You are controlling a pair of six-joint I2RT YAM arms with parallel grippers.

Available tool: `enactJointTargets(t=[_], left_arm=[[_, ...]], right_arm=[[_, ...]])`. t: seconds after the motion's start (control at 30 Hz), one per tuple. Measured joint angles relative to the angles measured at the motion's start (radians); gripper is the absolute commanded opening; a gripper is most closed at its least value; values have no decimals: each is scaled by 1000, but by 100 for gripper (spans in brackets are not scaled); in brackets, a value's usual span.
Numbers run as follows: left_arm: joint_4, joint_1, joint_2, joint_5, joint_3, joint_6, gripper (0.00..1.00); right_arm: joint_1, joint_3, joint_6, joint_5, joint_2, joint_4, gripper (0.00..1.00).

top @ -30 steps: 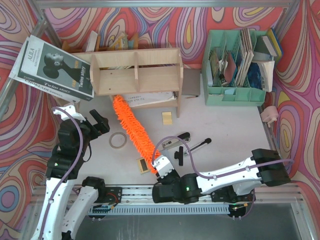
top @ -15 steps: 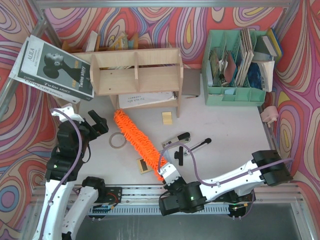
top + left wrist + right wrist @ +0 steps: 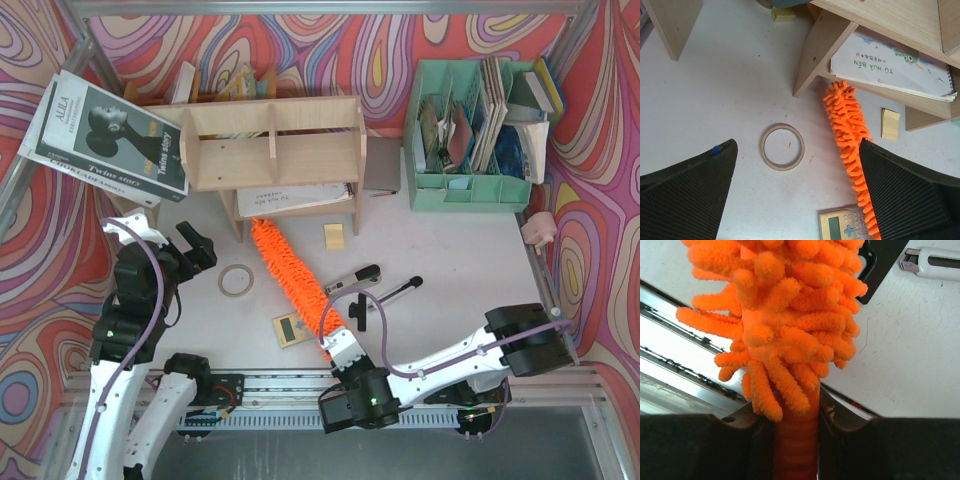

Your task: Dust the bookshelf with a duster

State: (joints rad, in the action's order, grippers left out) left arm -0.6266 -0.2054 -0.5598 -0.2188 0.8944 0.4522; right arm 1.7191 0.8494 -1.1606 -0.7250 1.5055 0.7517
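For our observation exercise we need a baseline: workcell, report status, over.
Left fingers open, idle. Right fingers shut on duster. Brush tip at bookshelf lower tier's front edge. Notebook on that tier; calculator beside the brush.

"Where could a tool pass on the surface [image 3: 460,260]?"

"Right of the bookshelf [image 3: 270,145], in front of the green organiser [image 3: 470,190]."

"And the lower tier?"

"A notebook [image 3: 295,198] fills it, and the duster [image 3: 290,270] slants across in front, its tip at the board's edge."

"Near the left tool [image 3: 197,245]?"

"A tape ring [image 3: 235,281] lies just beside it. A calculator [image 3: 290,329] touches the duster."
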Motion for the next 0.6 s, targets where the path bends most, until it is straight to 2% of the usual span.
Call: enactJointTargets(t=[0.3, 0.6], left_arm=[[0, 1, 2, 0, 0, 0, 99], [0, 1, 3, 0, 0, 0, 98]], right_arm=[[-32, 29, 75, 0, 69, -32, 0], [-133, 45, 151, 0, 69, -82, 0]])
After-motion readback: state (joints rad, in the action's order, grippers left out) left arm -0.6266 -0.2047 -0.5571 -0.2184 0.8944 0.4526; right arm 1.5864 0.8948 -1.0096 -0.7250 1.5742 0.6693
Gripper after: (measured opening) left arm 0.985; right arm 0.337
